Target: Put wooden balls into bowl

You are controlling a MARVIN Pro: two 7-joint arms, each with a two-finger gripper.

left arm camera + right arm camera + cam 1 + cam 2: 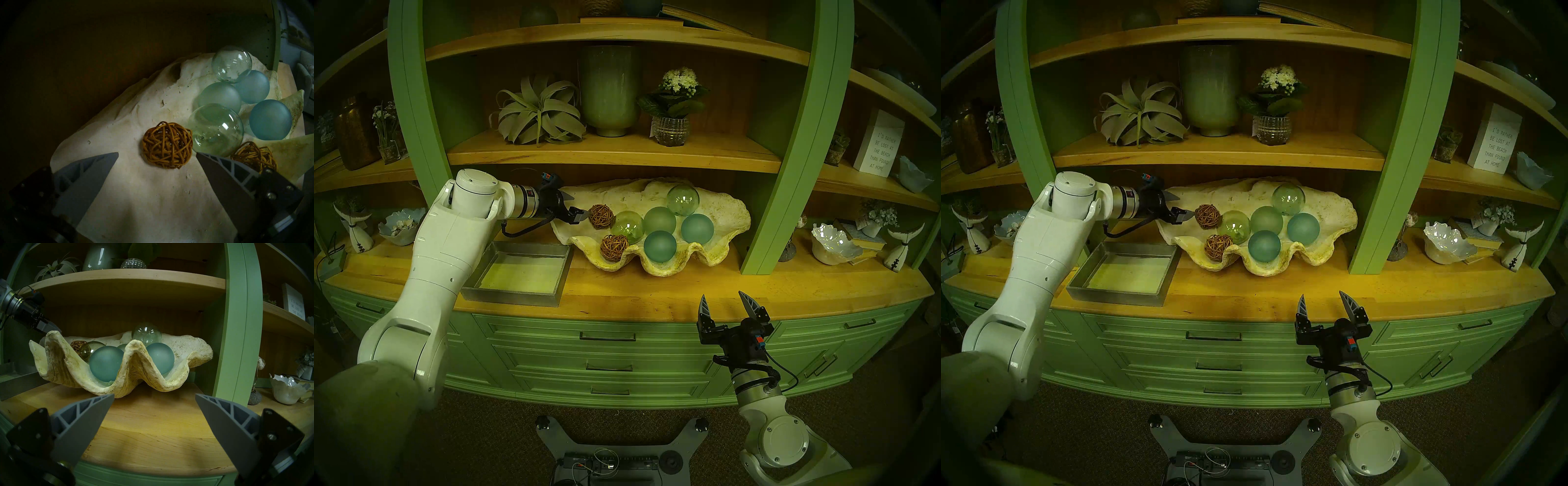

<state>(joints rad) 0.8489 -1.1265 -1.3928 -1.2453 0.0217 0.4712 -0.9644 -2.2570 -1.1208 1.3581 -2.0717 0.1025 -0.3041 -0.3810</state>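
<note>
Both wicker balls (601, 215) (614, 248) lie in the shell bowl (721, 210). Left gripper (579, 207) at the bowl's left end, jaws spread, empty. Right gripper (724, 300) before the bowl, jaws wide, empty.

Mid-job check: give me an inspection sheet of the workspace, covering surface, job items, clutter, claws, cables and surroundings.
Surface: wooden counter, bare in front of the shell.
Job's things: both rattan balls, one at the back, one at the front rim, lie inside the clam-shell bowl.
Clutter: five glass spheres share the bowl; the grey tray beside it holds nothing.
Claws: left claw open, over the bowl's left end, holding nothing; right claw open, in front of the counter.
Cables: black cable loops under the left wrist.
Surroundings: green shelving with plants, a vase and a sign.
</note>
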